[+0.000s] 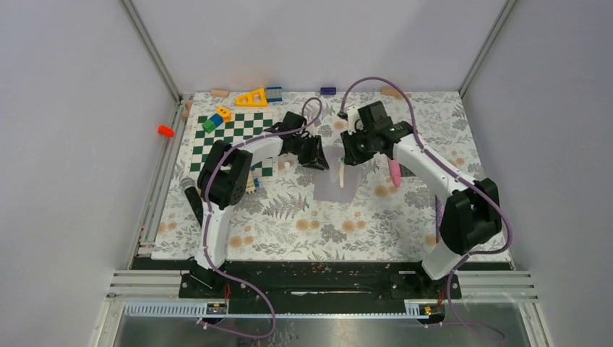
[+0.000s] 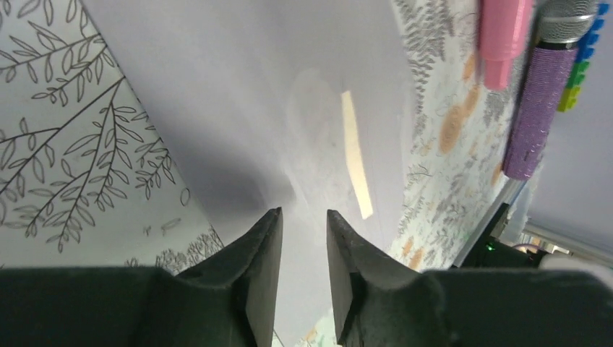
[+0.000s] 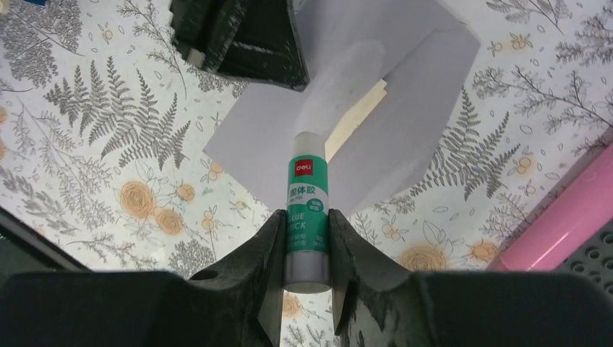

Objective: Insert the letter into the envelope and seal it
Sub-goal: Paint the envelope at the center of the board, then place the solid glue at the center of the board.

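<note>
A: How far was the task judged to be?

B: The cream paper letter was seen tucked into the flat, pale grey-lavender paper envelope, which lay just ahead of both sets of fingertips with its flap unsealed.

A: And the grippers?

B: The right gripper was clamped on a green-and-white glue stick. The left gripper was parted narrowly and held nothing. Gluing and closing the flap were judged to remain.

Green and white glue stick, small red tag on it says "deli", Chinese signs below, then "GLUE STICK", partly hidden.
</note>
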